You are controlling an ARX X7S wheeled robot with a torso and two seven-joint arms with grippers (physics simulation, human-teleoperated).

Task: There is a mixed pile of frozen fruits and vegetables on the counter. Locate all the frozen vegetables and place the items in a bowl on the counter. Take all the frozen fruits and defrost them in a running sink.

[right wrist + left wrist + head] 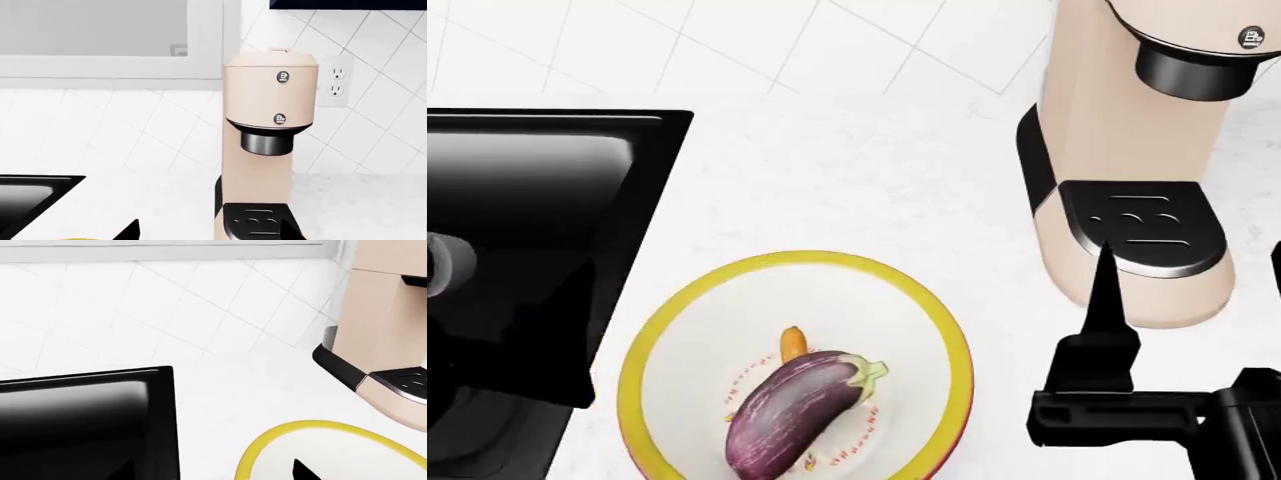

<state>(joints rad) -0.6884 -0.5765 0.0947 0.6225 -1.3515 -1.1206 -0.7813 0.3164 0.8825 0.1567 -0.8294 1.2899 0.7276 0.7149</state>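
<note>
The white bowl (647, 330) with a yellow rim sits on the white counter (827, 180), just right of the black sink (547, 170). Inside it lie the dark purple eggplant (790, 412) and a small orange carrot piece (791, 343) behind it. My right gripper (1190, 300) hovers open to the right of the bowl, in front of the coffee machine, holding nothing. In the left wrist view my left gripper (217, 472) is open and empty, with the sink (80, 415) on one side and the bowl's rim (313, 426) on the other. No frozen fruits are in view.
A tall beige coffee machine (1134, 150) stands on the counter at the right, close to my right gripper's fingers; it also fills the right wrist view as the coffee machine (267, 125). A tiled wall (761, 40) runs behind the counter, with a wall socket (337, 82).
</note>
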